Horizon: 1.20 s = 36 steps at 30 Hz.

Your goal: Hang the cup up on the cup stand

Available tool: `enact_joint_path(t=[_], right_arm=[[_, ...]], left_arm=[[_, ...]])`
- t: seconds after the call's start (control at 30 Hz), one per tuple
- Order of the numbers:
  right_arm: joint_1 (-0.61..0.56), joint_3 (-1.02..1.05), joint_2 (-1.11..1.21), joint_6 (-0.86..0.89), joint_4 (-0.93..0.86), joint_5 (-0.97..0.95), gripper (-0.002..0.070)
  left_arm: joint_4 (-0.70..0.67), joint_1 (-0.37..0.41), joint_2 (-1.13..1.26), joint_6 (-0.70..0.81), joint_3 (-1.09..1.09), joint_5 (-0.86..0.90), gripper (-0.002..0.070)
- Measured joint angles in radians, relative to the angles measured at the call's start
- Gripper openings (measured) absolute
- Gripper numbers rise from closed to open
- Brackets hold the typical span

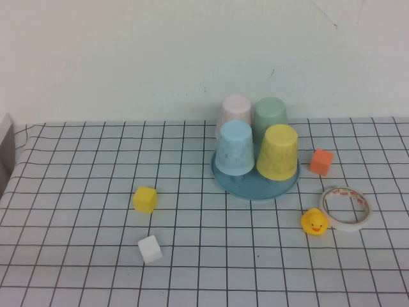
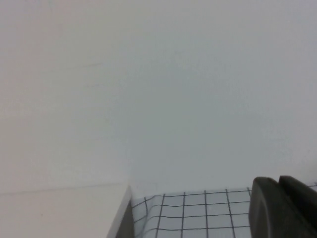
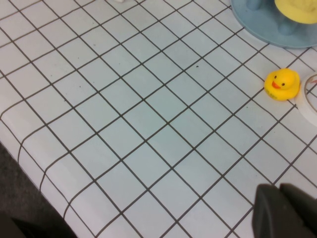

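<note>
Already on the cup stand (image 1: 252, 189), the cup (image 1: 278, 151), far from both closed grippers.

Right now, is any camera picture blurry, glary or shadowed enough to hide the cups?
High view: soft even light, faint shadows, the yellow cup and blue stand read clearly. Left wrist view: mostly blank wall, the shut left pincer a dark blur. Right wrist view: grid sharp, the shut right pincer blurred, duck clear.
</note>
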Motion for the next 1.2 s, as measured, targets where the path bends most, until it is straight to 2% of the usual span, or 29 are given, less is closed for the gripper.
enact_joint_path(t=[0.07,0.13,0.2,0.3,0.4,0.47,0.63,0.9,1.2], right_arm=[[0.0,0.0,0.0,0.0,0.0,0.0,0.0],[0.0,0.0,0.0,0.0,0.0,0.0,0.0],[0.0,0.0,0.0,0.0,0.0,0.0,0.0],[0.0,0.0,0.0,0.0,0.0,0.0,0.0],[0.0,0.0,0.0,0.0,0.0,0.0,0.0],[0.0,0.0,0.0,0.0,0.0,0.0,0.0],[0.0,0.0,0.0,0.0,0.0,0.0,0.0],[0.0,0.0,0.0,0.0,0.0,0.0,0.0],[0.0,0.0,0.0,0.0,0.0,0.0,0.0]], left_arm=[[0.002,0.0,0.0,-0.046,0.006,0.009,0.0],[0.081,0.001,0.0,-0.173,0.01,0.025,0.0],[0.353,0.005,0.0,-0.438,0.014,0.056,0.0],[0.866,0.019,0.0,-0.937,0.015,0.105,0.0],[1.188,0.045,0.0,-1.267,0.024,0.151,0.0],[1.299,0.062,-0.004,-1.392,0.041,0.189,0.0],[1.455,0.079,-0.056,-1.578,0.144,0.257,0.0],[1.623,0.079,-0.064,-1.649,0.146,0.429,0.0],[1.651,0.079,-0.066,-1.734,0.145,0.51,0.0]])
